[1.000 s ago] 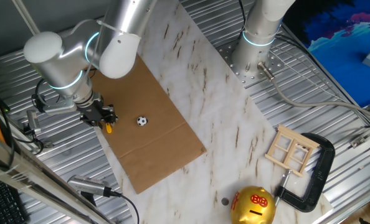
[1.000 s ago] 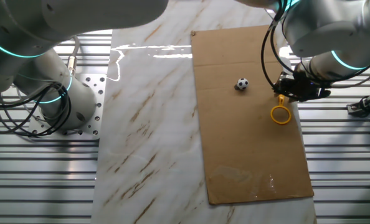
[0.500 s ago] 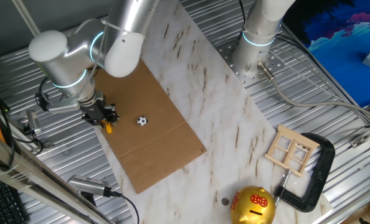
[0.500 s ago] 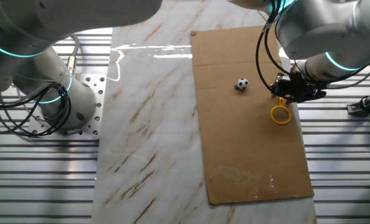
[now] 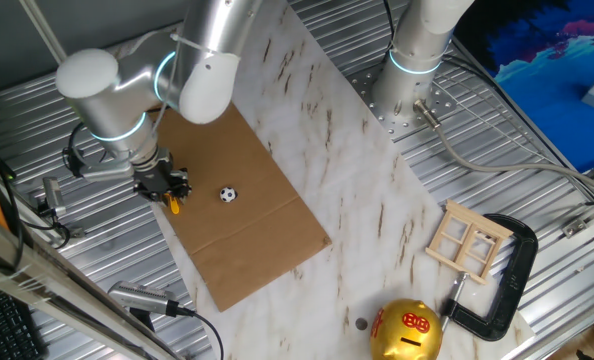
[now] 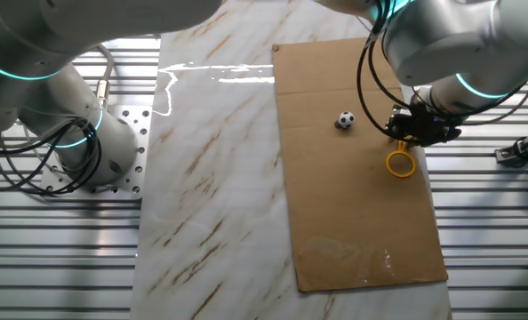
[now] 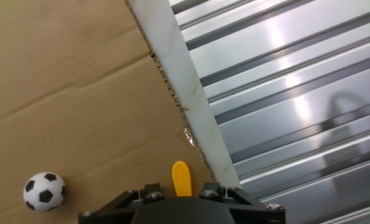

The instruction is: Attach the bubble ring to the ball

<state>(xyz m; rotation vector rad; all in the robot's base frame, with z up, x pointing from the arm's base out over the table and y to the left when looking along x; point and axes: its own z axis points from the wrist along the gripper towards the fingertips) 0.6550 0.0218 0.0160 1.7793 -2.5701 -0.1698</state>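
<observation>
Fingers are closed down on the handle of the bubble ring (image 6: 401, 163), as far as both fixed views show it, so the gripper (image 6: 412, 135) has hold of that stubby straight end while the round yellow loop hangs out below it, low over the cardboard sheet (image 6: 353, 204). I can't really tell if the loop is touching the cardboard or just floating above it. In the hand view the fingertips themselves are cut off at the bottom edge, you only get the black gripper body and a yellow tab of the ring (image 7: 181, 179) poking up from the middle of it.

The ball (image 6: 346, 120), tiny black and white soccer one, sits loose on the cardboard a bit off to the side of the gripper, not touching the ring, clear gap between them. Hand view has it down in the lower left corner (image 7: 45, 191), same story.

The gripper is working right at the cardboard's edge, next to the ribbed metal table (image 7: 297, 93). Cardboard lies partly over a marble-looking board (image 6: 220, 178). From the one fixed view there's also a gold piggy bank (image 5: 407, 332), a little wooden window frame (image 5: 467, 242) and a black clamp (image 5: 507, 285), all well away at the far end.
</observation>
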